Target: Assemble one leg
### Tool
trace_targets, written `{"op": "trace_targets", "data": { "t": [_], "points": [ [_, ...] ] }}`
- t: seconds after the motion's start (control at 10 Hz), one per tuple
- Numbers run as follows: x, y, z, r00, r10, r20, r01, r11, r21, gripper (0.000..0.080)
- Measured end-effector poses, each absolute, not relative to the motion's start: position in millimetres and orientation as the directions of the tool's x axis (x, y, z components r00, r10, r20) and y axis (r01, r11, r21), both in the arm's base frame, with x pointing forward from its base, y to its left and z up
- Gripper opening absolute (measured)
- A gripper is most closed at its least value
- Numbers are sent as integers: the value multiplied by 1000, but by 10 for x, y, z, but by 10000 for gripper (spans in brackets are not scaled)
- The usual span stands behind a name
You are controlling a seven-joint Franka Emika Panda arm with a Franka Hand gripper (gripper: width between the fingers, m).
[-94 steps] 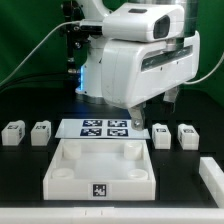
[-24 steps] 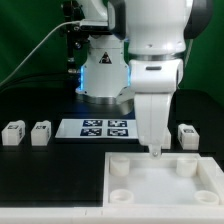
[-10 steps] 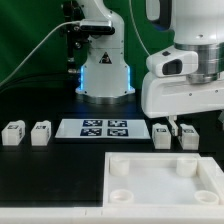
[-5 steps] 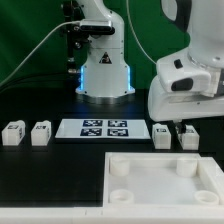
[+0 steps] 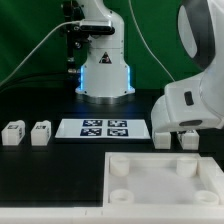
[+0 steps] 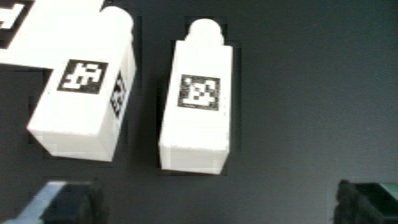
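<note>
In the exterior view the arm (image 5: pixel 196 98) leans low over the desk (image 5: pixel 35 175) at the exterior view's right, and its white housing hides the jaws, so their state cannot be told from here. Two posts (image 5: pixel 163 139) (image 5: pixel 187 139) peek out under the housing, side by side but apart, just behind the large recessed square piece (image 5: pixel 165 180), which lies in the foreground with its round corner sockets bare. The marker board (image 5: pixel 105 128) sits mid-desk, and two spare posts (image 5: pixel 13 133) (image 5: pixel 40 132) wait well apart at the exterior view's left. In the wrist view the leg (image 6: pixel 199 98) lies flat on the dark desk with its tag facing the camera and a rounded peg at the far end. A neighbouring post (image 6: pixel 80 85) lies just beside it, nearly parallel and not touching. The dark fingertips (image 6: pixel 63 203) show at the frame's edge, spread wide with nothing between them, so the jaws are released and have not yet reached the leg. I judge this to be the approach to the first pick: no leg is seated in a socket yet. The next move seems to call for centring the jaws over the leg's long sides, descending and clamping squarely. The narrow gap to the neighbouring post is the risk, as one fingertip must slip into it without nudging either.
</note>
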State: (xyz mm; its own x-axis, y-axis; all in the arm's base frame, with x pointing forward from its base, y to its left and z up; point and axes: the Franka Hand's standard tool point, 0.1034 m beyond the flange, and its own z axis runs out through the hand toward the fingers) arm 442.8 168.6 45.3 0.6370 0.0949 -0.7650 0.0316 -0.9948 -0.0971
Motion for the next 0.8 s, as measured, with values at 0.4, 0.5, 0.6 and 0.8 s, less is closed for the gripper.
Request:
{"op": "trace_targets", "data": {
  "t": [0.4, 0.5, 0.6, 0.8],
  "points": [
    [4147, 1741, 285, 616, 84, -784, 33, -996, -81, 648],
    [4113, 1751, 250, 617, 85, -782, 35, -996, -81, 648],
    [4083, 1746, 234, 612, 84, -786, 35, -996, -79, 648],
    [4055, 1747, 193, 607, 88, -790, 38, -996, -82, 648]
  ]
}}
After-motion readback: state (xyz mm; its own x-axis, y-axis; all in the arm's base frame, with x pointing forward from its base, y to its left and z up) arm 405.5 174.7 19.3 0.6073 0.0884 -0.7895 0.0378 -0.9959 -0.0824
